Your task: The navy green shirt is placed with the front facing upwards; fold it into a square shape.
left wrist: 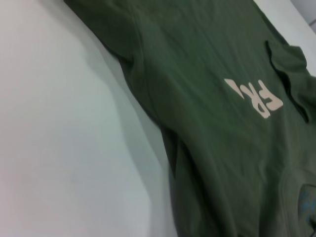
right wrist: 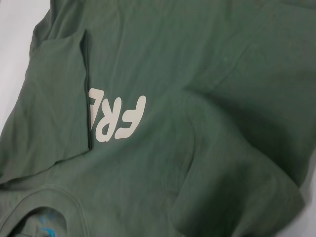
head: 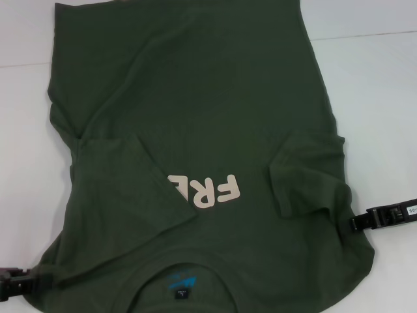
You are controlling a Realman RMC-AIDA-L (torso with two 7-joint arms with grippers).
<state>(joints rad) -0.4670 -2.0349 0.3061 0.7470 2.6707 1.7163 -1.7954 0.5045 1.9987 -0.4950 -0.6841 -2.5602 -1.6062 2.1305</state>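
Note:
The navy green shirt (head: 195, 98) lies front up on the white table (head: 381, 104), collar (head: 140, 293) toward me. Both sleeves are folded inward onto the chest. The sleeve on my left (head: 124, 189) covers part of the pale letters (head: 205, 189), and the one on my right (head: 306, 176) lies beside them. My left gripper (head: 13, 283) sits at the shirt's near left corner, by the shoulder. My right gripper (head: 384, 215) rests at the shirt's right edge, just outside the folded sleeve. The wrist views show the shirt (left wrist: 207, 64) (right wrist: 212, 74) and its letters (left wrist: 259, 96) (right wrist: 116, 118).
White table (left wrist: 59, 138) surrounds the shirt on the left and right. A small blue print (head: 181, 282) shows inside the collar. The shirt's hem end reaches the far edge of the head view.

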